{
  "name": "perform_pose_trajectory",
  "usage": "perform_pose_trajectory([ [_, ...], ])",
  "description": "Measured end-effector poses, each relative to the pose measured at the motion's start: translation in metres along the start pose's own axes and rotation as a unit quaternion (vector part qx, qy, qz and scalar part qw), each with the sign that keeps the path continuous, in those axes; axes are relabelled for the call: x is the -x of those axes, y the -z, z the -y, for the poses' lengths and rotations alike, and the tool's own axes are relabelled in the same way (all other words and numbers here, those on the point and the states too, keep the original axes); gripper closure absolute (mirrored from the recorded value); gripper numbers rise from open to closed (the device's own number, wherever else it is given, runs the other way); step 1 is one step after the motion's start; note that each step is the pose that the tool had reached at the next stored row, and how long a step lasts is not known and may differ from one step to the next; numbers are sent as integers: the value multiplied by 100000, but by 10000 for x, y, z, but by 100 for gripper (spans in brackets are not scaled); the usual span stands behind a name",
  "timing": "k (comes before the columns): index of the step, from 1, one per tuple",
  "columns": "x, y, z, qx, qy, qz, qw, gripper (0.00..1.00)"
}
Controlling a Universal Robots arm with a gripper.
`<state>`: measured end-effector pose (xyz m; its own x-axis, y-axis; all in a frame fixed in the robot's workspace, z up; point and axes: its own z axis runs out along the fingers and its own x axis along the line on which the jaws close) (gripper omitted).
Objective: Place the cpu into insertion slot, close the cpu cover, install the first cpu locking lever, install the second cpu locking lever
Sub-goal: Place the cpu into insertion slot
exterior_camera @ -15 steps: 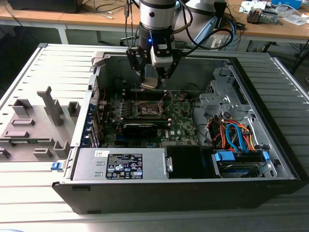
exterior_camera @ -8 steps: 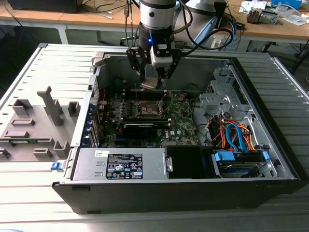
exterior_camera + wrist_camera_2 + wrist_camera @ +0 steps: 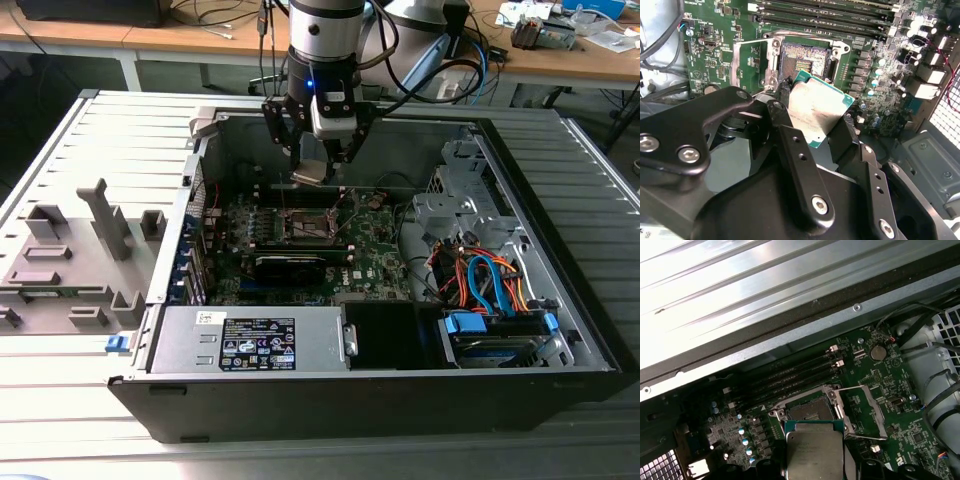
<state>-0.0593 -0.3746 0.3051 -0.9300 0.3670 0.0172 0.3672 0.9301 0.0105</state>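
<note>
**Operator:** What sits closest to the wrist cameras?

**Describer:** Your gripper (image 3: 815, 120). Its black fingers (image 3: 790, 145) are clenched on opposite edges of the cpu (image 3: 817, 112), a small square chip with its silvery face up. The chip is tilted.

**Operator:** Where is the chip in relation to the socket?

**Describer:** It hangs above the insertion slot (image 3: 804, 64) and does not touch it. The slot's dark centre is uncovered. The cpu cover (image 3: 875, 407), a thin metal frame, is swung open and lies just beside the slot on the green motherboard (image 3: 370, 250).

**Operator:** And farther off?

**Describer:** Beyond the slot you have long black memory slots (image 3: 830, 10) side by side. Behind them is the grey wall of the computer case (image 3: 790, 347).
</note>
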Motion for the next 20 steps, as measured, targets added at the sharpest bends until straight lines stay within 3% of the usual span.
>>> perform_pose_trajectory([
  [20, 0, 0, 0, 43, -2574, 26, 99967, 45],
])
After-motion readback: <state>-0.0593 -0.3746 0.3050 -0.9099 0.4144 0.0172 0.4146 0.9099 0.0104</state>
